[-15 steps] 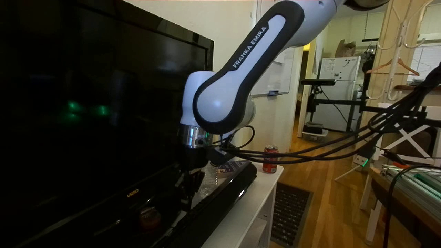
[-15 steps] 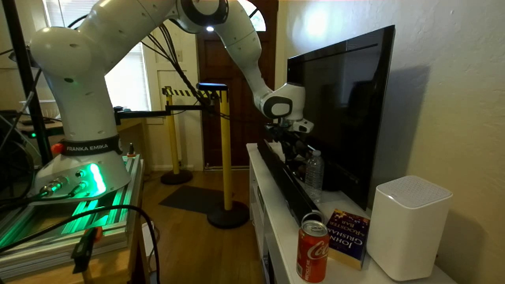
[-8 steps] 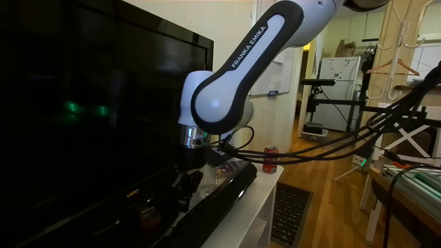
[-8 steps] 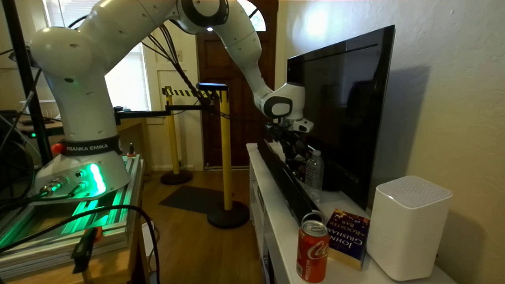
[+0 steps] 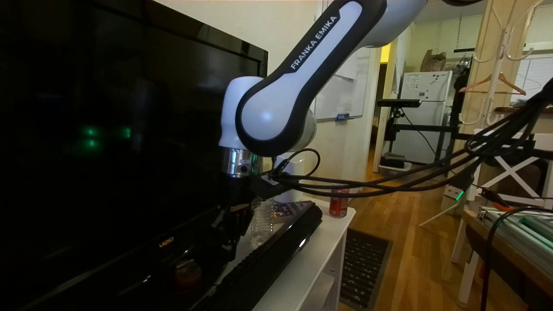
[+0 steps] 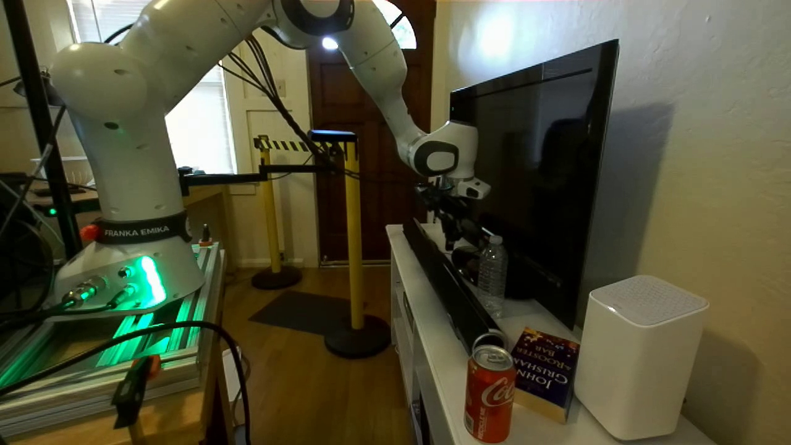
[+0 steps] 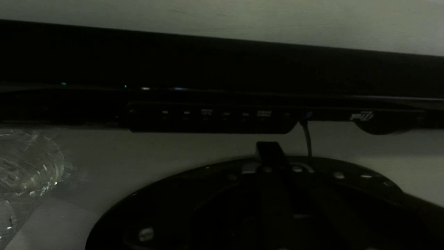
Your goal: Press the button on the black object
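Hovering just clear of the black speaker (image 7: 208, 66), which spans twelve o'clock in the wrist view, the gripper (image 7: 269, 147) looks closed and empty; reaching seems done, pressing left, though no button on the marked panel (image 7: 211, 124), toward ten o'clock, can be singled out.

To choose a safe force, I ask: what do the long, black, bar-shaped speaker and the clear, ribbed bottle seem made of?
The long, black speaker: probably hard plastic, partly glossy; light glints along its edge. The clear bottle: likely thin, shiny plastic; its ridges glint and it is see-through.
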Available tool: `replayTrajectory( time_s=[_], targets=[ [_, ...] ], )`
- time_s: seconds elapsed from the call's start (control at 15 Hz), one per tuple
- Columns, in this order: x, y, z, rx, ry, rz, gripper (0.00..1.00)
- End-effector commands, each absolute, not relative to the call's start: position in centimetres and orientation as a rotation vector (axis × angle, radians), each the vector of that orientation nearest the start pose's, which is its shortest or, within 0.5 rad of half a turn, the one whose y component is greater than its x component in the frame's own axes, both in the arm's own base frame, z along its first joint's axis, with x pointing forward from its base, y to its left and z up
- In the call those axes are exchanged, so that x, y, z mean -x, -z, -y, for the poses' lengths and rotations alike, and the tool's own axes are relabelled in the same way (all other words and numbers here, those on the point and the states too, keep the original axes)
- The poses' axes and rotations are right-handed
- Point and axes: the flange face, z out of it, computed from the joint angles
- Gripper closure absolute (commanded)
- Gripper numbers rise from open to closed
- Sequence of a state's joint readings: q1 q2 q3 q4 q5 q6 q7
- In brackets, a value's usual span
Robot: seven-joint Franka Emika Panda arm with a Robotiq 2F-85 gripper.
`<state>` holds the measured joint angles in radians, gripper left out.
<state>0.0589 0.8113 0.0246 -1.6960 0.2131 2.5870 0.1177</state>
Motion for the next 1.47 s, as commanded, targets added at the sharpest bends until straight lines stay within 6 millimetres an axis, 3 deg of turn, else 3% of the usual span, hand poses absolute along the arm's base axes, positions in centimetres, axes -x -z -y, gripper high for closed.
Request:
replayTrajectory(
  time_s=[0.0, 0.47, 1.0, 1.4],
  targets=[
    [-66.8, -13.6, -4.9, 3.004, 0.020, -0.373, 1.00],
    [-67.0, -12.7, -3.6, 3.053, 0.035, -0.392, 1.00],
    [-66.8, -12.3, -3.8, 3.035, 0.007, -0.393, 1.00],
    [-66.4, -10.3, -4.1, 3.012, -0.037, -0.381, 1.00]
  ],
)
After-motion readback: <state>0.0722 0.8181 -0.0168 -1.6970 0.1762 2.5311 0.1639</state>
